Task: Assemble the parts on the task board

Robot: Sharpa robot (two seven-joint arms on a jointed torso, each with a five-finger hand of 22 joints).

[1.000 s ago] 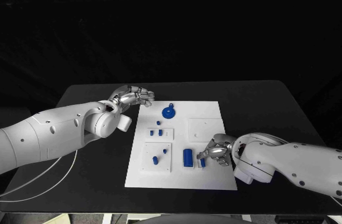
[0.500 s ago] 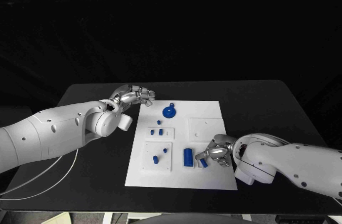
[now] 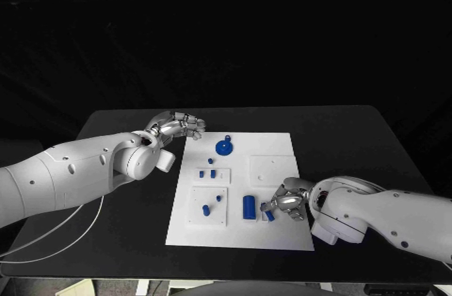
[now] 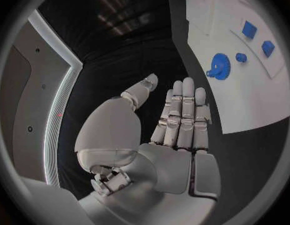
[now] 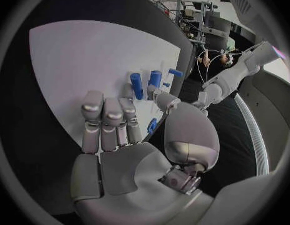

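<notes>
Centrally, the flat white rectangular task board (image 3: 275, 234) lies on the matte black table (image 3: 358, 139); a toothed blue gear (image 3: 223, 148) sits at its upper middle, a blue cylinder (image 3: 249, 207) lower centre; the silver right hand (image 3: 285, 203), lower right, hovers near a small blue part (image 3: 268, 214) on the board; the left hand (image 3: 175, 126), upper left, holds nothing, fingers loosely extended beside the board.

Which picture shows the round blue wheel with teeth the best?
The left wrist view: the blue gear lies big and uncovered on the task board, its teeth clear. The head view shows it small, near the board's far edge. In the right wrist view I cannot pick it out.
</notes>
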